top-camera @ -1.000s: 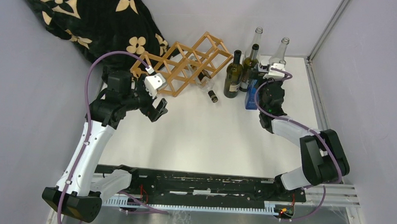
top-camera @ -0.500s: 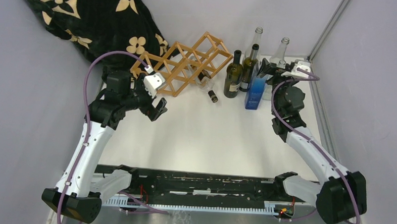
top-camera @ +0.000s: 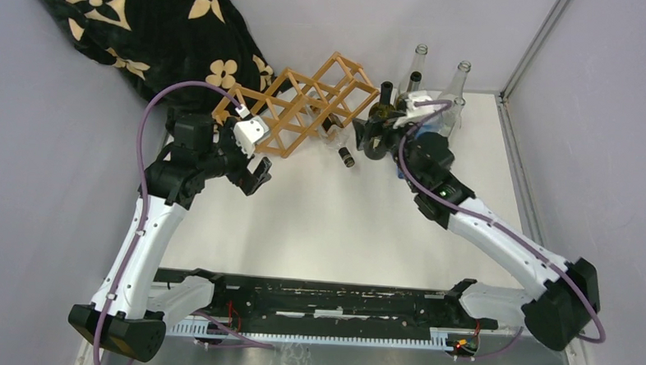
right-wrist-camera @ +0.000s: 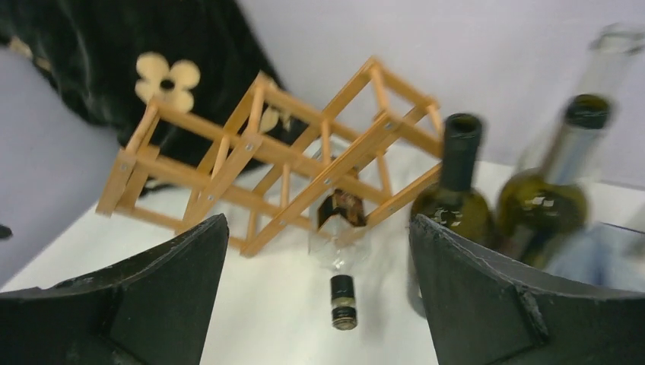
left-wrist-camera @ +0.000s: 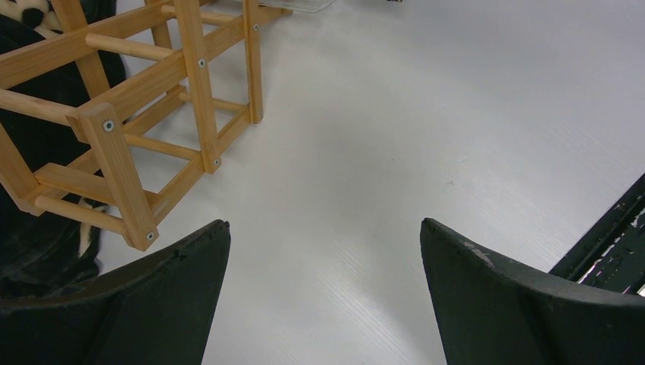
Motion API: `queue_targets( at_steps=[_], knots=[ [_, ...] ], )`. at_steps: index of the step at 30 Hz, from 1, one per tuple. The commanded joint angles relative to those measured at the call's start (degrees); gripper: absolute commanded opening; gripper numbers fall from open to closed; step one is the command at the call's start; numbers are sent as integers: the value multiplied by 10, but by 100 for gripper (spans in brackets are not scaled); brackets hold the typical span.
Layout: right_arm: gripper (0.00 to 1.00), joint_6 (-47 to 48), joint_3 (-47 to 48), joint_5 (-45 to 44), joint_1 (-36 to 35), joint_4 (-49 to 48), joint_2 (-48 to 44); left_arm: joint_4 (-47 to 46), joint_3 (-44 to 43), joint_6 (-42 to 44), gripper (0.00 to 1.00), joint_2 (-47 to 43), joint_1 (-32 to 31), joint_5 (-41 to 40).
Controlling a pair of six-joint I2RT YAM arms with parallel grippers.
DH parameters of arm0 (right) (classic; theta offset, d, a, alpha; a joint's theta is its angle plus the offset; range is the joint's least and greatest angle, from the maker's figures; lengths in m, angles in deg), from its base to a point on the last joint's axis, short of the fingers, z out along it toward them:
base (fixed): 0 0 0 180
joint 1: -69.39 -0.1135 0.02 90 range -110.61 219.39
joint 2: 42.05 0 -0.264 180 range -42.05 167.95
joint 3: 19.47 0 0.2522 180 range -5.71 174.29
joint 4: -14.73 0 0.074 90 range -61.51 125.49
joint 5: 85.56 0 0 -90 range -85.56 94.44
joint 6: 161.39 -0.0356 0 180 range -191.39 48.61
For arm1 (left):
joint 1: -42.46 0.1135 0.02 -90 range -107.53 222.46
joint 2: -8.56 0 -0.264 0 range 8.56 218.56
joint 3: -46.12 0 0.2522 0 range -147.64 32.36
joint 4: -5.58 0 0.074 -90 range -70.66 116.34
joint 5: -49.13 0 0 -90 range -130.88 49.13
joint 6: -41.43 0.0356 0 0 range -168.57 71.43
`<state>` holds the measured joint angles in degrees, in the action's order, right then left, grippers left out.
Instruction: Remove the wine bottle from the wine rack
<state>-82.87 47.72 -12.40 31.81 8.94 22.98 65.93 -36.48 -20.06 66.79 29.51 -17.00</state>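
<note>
The wine bottle (top-camera: pixel 343 153) lies on its side in a low cell at the right end of the wine rack (top-camera: pixel 306 108). Its neck and dark cap stick out towards the near edge of the desk (top-camera: pixel 326 224). In the right wrist view the bottle (right-wrist-camera: pixel 340 217) shows a dark label, and its body looks like clear glass, though the blur makes that hard to be sure of. The rack stands slantwise near the far edge, left of centre, with its left end against a black cloth with cream flowers (top-camera: pixel 145 27) heaped in the far left corner.

The right gripper (top-camera: pixel 369 139) hangs just right of the bottle's neck, apart from it. From its own camera the right gripper (right-wrist-camera: pixel 316 228) has its jaws spread wide with nothing between them, and the bottle and rack (right-wrist-camera: pixel 289 175) lie beyond the fingertips. Beside it, towards the far right corner, stand two dark green bottles (right-wrist-camera: pixel 456 190) and two clear bottles (top-camera: pixel 460 73).

The left gripper (top-camera: pixel 258 175) sits on the near side of the rack's left end, close to the desk's left edge. The left gripper (left-wrist-camera: pixel 323 228) is also wide open and empty, with only bare desk between its jaws and the rack (left-wrist-camera: pixel 152 114) to one side.
</note>
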Motion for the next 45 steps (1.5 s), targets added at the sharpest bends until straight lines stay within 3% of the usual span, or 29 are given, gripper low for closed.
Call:
queue_targets(
  at_steps=[1,8,14,20,30,39,45],
  knots=[
    [93,9,82,81,-8,69,106,-10,-27,13,100,-6,0,-5],
    [80,35,234,81,-8,180,297,3,-17,32,100,-23,0,1],
    [71,43,286,72,0,189,386,6,-6,40,100,-30,0,8],
    [70,55,341,38,4,226,458,25,-2,59,100,-29,0,27],
    [65,51,296,-2,4,204,495,30,4,76,100,-28,0,38],
    [64,30,244,22,3,181,493,30,1,72,100,-23,0,52],
    [64,31,274,27,3,187,521,30,-2,70,100,-26,0,54]
  ],
)
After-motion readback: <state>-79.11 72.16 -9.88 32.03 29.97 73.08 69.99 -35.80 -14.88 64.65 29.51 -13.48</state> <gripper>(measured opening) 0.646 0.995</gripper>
